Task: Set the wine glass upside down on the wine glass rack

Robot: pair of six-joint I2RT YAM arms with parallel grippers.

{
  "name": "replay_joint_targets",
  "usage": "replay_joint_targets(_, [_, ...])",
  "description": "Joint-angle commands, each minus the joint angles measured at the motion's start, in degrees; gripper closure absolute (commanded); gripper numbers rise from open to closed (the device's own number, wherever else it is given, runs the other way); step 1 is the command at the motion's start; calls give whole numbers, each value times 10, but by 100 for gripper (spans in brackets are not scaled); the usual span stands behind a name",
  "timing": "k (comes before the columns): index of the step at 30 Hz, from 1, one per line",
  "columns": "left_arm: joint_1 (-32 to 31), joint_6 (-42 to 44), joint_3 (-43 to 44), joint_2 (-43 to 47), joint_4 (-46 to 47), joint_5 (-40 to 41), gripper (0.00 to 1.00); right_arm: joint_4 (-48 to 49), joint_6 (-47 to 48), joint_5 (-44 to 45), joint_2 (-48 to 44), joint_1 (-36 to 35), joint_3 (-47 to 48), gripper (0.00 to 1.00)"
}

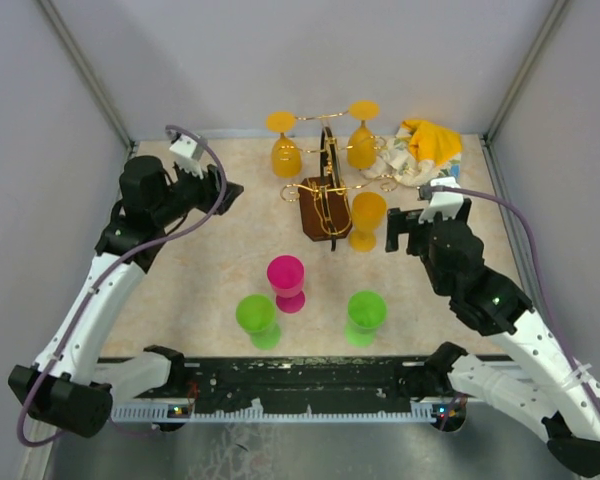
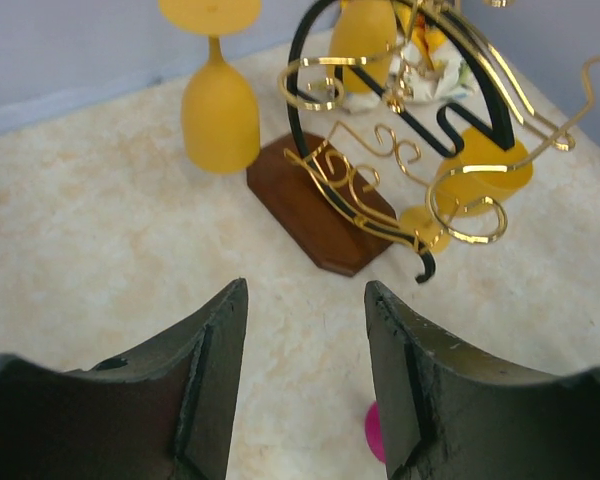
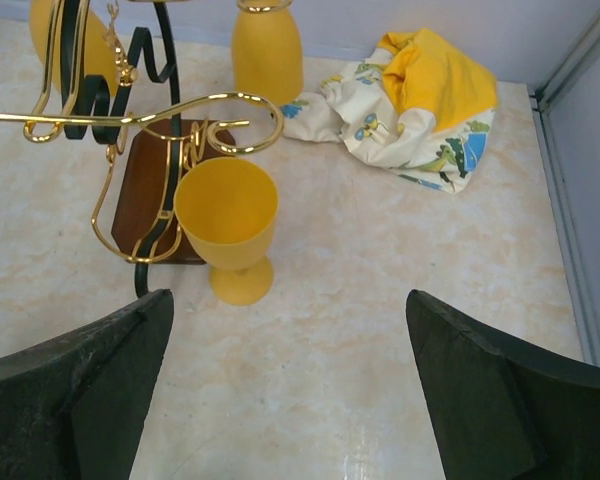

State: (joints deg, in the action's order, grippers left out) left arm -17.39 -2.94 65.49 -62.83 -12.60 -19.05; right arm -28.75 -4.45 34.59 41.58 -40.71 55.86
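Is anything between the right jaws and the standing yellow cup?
Nothing visible is. Only bare table lies between the open right gripper and the upright yellow glass; one gold hook of the wine glass rack curls near its rim.

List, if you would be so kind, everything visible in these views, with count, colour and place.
gold wire wine glass rack on a dark brown wooden base: one, gold and brown, far middle of the table
hanging yellow wine glasses: two, yellow, upside down on the rack's far arms
upright yellow wine glass: one, yellow, on the table right of the rack's base
pink wine glass: one, pink, upright, near middle
green wine glasses: two, green, upright, flanking the pink one
crumpled patterned cloth: one, yellow and white, far right
table: one, beige marbled
left gripper: black, open, empty
right gripper: black, open, empty
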Motion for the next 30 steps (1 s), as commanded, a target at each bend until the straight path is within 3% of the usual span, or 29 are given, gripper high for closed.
replay_joint_targets(1, [-9, -14, 14, 4, -139, -17, 45, -23, -32, -13, -20, 4, -12, 1])
replay_joint_targets(13, [-123, -62, -13, -19, -179, -5, 50, -54, -50, -35, -45, 4, -30, 1])
replay_joint_targets(25, [-230, -86, -22, -83, -220, 150, 51, -65, -54, -33, -58, 4, -37, 1])
replay_joint_targets(30, [-239, -90, -21, -98, -228, 165, 51, -70, -53, -31, -65, 4, -35, 1])
